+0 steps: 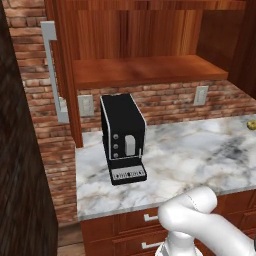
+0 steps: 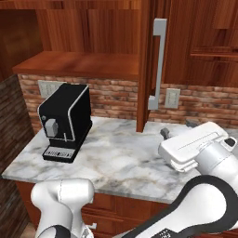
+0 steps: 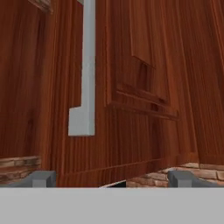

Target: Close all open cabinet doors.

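Observation:
One reddish-brown cabinet door (image 1: 62, 70) stands swung out at the left end of the wall cabinet, seen almost edge-on, with its long silver bar handle (image 1: 51, 70) facing left. From the right base view a second open door (image 2: 145, 65) juts out over the counter, its handle (image 2: 158, 60) on the right face. My gripper (image 2: 178, 128) hovers low over the counter just right of that door, below the handle's foot, open and holding nothing. The hand view looks up the door's panelled face (image 3: 144, 78) and handle (image 3: 87, 65), and my gripper (image 3: 112, 179) has its tips wide apart.
A black coffee machine (image 1: 122, 137) stands on the marble counter (image 1: 200, 155) under the open cabinet's shelf (image 1: 150, 70). Wall outlets (image 1: 86, 105) sit on the brick backsplash. A small yellow thing (image 1: 252, 122) lies at the counter's far right. More cabinet fronts (image 2: 207, 46) stand right of the second door.

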